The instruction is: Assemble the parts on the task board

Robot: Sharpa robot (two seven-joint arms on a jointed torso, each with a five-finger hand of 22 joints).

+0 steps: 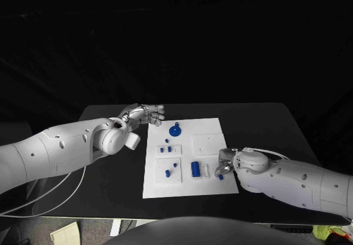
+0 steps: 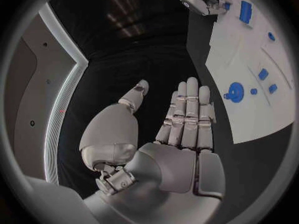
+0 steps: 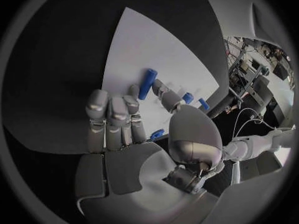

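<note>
The white task board (image 1: 213, 127) lies mid-table. On it are a round blue part (image 1: 175, 130), two small blue parts (image 1: 166, 149), two more (image 1: 168, 173) on a raised plate, and a long blue bar (image 1: 196, 169). My right hand (image 1: 224, 166) rests at the board's right edge, its fingertips around a small blue part, with nothing visibly gripped. The small blue part (image 1: 220, 177) lies just under that hand (image 3: 131, 134). My left hand (image 1: 145, 114) hovers over the black table by the board's far left corner, fingers (image 2: 187, 114) stretched out flat and empty.
A raised white square (image 1: 208, 143) sits on the board's right half. Black table (image 1: 257, 127) surrounds the board (image 2: 249, 50). A white cable (image 1: 51, 196) hangs under my left arm.
</note>
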